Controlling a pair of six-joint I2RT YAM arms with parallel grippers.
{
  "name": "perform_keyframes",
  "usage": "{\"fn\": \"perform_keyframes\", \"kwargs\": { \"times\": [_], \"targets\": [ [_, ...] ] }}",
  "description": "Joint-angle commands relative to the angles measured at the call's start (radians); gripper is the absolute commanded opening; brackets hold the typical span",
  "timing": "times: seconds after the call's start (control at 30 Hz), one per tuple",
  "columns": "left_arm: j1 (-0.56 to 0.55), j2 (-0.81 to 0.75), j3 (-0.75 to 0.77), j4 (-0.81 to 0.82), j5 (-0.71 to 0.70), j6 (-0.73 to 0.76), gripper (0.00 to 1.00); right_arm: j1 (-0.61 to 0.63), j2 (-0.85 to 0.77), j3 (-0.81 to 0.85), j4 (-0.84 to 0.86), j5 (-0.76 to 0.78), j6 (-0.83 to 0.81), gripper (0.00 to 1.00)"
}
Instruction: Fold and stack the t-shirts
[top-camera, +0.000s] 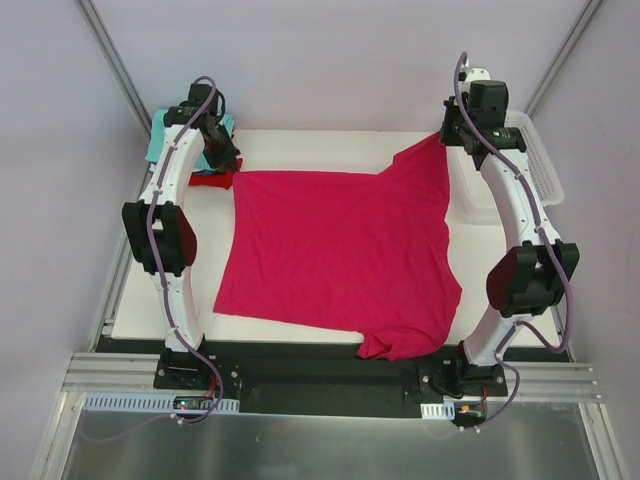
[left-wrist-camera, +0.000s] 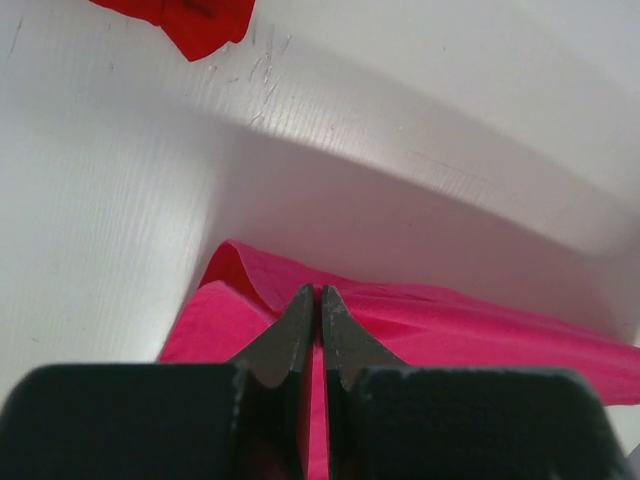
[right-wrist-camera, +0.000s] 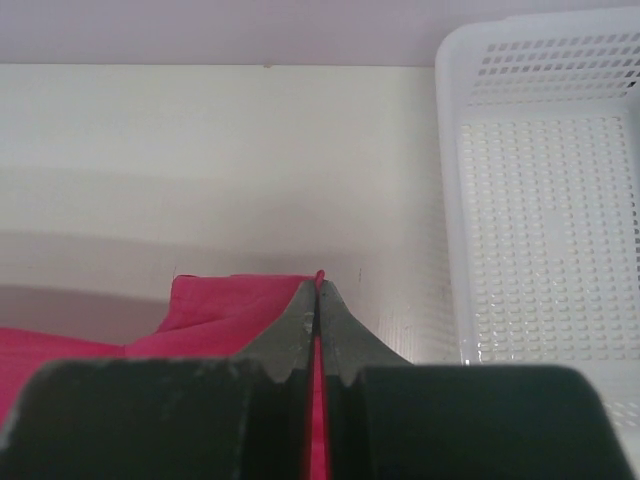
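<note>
**Magenta-pink t-shirt (top-camera: 340, 250) held at two far corners above the table**

The shirt is spread over the middle of the white table (top-camera: 300, 145), its far edge held up and only its near part lying on the table. At the table's near edge, toward the right, one bunched part of it hangs over the edge.

The left gripper (top-camera: 232, 165) is at the far-left part of the table. Its jaws are pressed nearly together, with the shirt's far-left corner pinched between them. In the left wrist view the cloth makes a small raised fold just in front of the fingertips (left-wrist-camera: 300, 305).

The right gripper (top-camera: 443, 135) is at the far-right part of the table. It is clamped on the shirt's far-right corner, and the cloth rises from the table up to it.

A red t-shirt (top-camera: 212, 180) lies at the table's far-left corner, just beside the left gripper. A teal t-shirt (top-camera: 155, 140) is behind it, partly hidden by the arm. A white mesh basket (top-camera: 540, 165) stands along the table's right side.
</note>
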Motion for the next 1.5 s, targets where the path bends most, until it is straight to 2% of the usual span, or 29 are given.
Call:
{"fn": "perform_keyframes", "kwargs": {
  "times": [0.0, 0.23, 0.33, 0.4, 0.47, 0.5, 0.57, 0.73, 0.93, 1.07, 1.3, 1.47],
  "targets": [
    [0.014, -0.004, 0.051, -0.046, 0.007, 0.027, 0.00, -0.009, -0.064, 0.039, 0.047, -0.048, 0.017, 0.01],
    [0.013, -0.106, -0.059, -0.041, 0.011, 0.021, 0.00, 0.009, -0.195, -0.100, 0.051, -0.091, 0.057, 0.01],
    [0.013, -0.158, -0.052, -0.044, 0.004, 0.025, 0.00, 0.012, -0.242, -0.087, 0.031, -0.121, 0.069, 0.01],
    [0.013, -0.182, 0.006, -0.047, 0.011, 0.033, 0.00, 0.012, -0.242, -0.036, -0.005, -0.126, 0.069, 0.01],
    [0.013, -0.173, 0.088, -0.102, 0.013, 0.036, 0.00, 0.012, -0.227, 0.088, -0.070, -0.144, 0.067, 0.01],
    [0.013, -0.167, 0.178, -0.124, 0.015, 0.037, 0.00, 0.012, -0.210, 0.129, -0.090, -0.150, 0.069, 0.01],
    [0.013, -0.179, 0.232, -0.158, 0.028, 0.033, 0.00, 0.014, -0.210, 0.206, -0.121, -0.175, 0.073, 0.01],
    [0.013, -0.253, 0.278, -0.155, 0.056, 0.030, 0.00, 0.014, -0.308, 0.181, -0.107, -0.213, 0.090, 0.01],
    [0.013, -0.392, 0.269, -0.130, 0.064, 0.050, 0.00, 0.017, -0.466, 0.072, -0.050, -0.255, 0.115, 0.01],
    [0.013, -0.527, 0.228, -0.129, 0.067, 0.050, 0.00, 0.017, -0.567, 0.079, -0.096, -0.276, 0.121, 0.01],
    [0.013, -0.787, 0.027, -0.098, 0.082, 0.040, 0.00, 0.017, -0.800, -0.042, -0.095, -0.345, 0.196, 0.01],
    [0.013, -0.990, -0.045, -0.092, 0.077, 0.042, 0.00, 0.015, -0.969, -0.119, -0.131, -0.348, 0.218, 0.01]
  ]
}}
